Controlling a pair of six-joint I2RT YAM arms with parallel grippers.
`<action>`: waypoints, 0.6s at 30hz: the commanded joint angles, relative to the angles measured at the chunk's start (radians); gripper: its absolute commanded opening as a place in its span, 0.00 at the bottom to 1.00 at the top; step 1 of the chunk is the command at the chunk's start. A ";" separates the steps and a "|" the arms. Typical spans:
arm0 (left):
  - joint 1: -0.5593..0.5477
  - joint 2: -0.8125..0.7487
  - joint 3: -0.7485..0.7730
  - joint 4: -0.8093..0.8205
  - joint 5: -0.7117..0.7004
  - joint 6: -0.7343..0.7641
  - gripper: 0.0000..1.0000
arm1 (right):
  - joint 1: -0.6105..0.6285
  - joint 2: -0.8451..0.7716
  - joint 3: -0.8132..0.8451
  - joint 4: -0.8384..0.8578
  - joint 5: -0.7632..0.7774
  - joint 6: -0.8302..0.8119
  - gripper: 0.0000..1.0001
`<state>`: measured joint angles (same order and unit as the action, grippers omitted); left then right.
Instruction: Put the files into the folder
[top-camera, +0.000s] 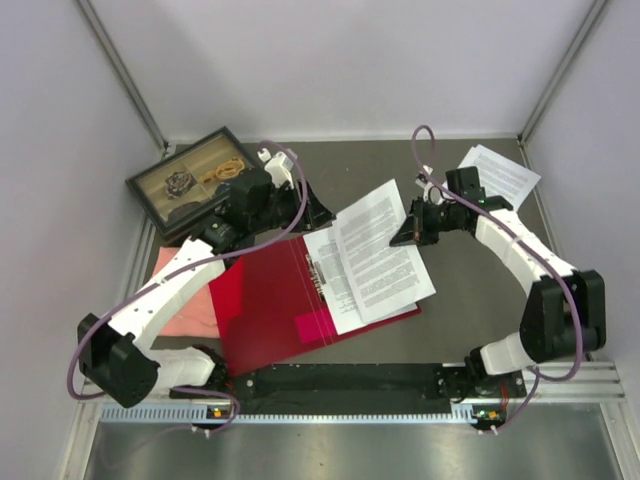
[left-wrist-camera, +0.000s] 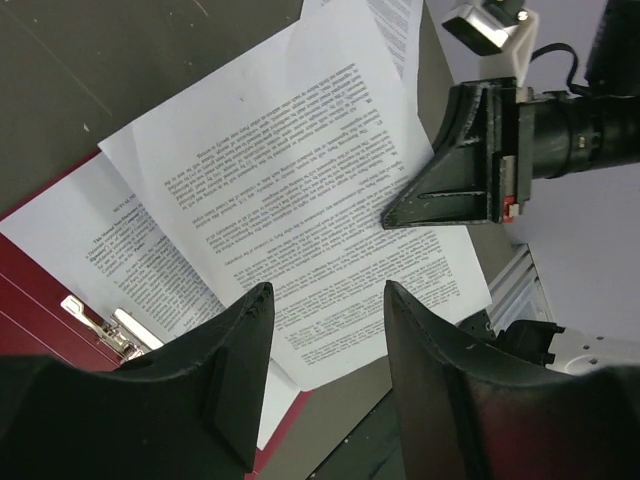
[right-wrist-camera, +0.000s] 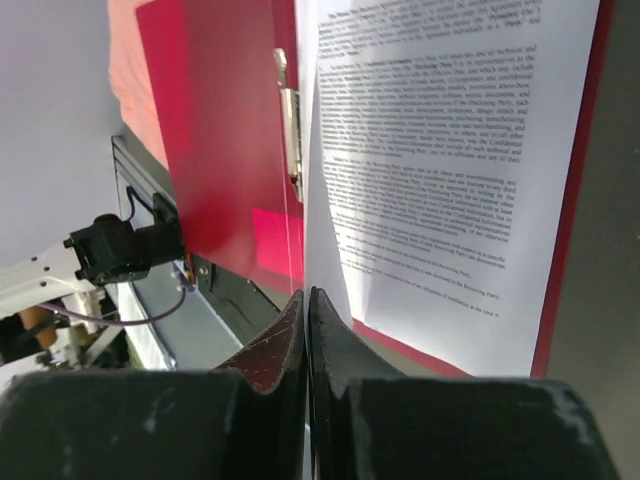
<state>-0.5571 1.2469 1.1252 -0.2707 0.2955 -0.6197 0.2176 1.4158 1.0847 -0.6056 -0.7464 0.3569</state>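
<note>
The red folder (top-camera: 262, 300) lies open on the table, with its metal clip (right-wrist-camera: 290, 130) and pink sticker (top-camera: 314, 326) showing. One printed sheet (top-camera: 333, 287) lies on its right half. My right gripper (top-camera: 400, 238) is shut on the right edge of a second printed sheet (top-camera: 378, 250) and holds it over the folder; the pinch shows in the right wrist view (right-wrist-camera: 307, 298). My left gripper (top-camera: 318, 214) hovers open and empty above the sheets' far left corner, its jaws apart in the left wrist view (left-wrist-camera: 326, 300). A third sheet (top-camera: 501, 172) lies at the back right.
A salmon-pink cloth (top-camera: 180, 300) lies under the folder's left side. A black tray (top-camera: 190, 180) with small items stands at the back left. Grey walls enclose the table on three sides. A black rail (top-camera: 350, 380) runs along the near edge.
</note>
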 joint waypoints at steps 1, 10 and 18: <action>0.000 0.020 -0.016 0.021 0.019 0.008 0.53 | -0.009 0.087 -0.006 0.098 -0.079 0.002 0.00; -0.001 0.051 -0.031 0.045 0.048 -0.005 0.54 | -0.014 0.245 -0.008 0.165 -0.117 -0.033 0.00; -0.001 0.066 -0.044 0.057 0.063 -0.005 0.54 | -0.014 0.341 0.024 0.128 -0.120 -0.102 0.00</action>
<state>-0.5568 1.3033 1.0882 -0.2691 0.3363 -0.6254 0.2062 1.7443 1.0695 -0.5091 -0.8261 0.2977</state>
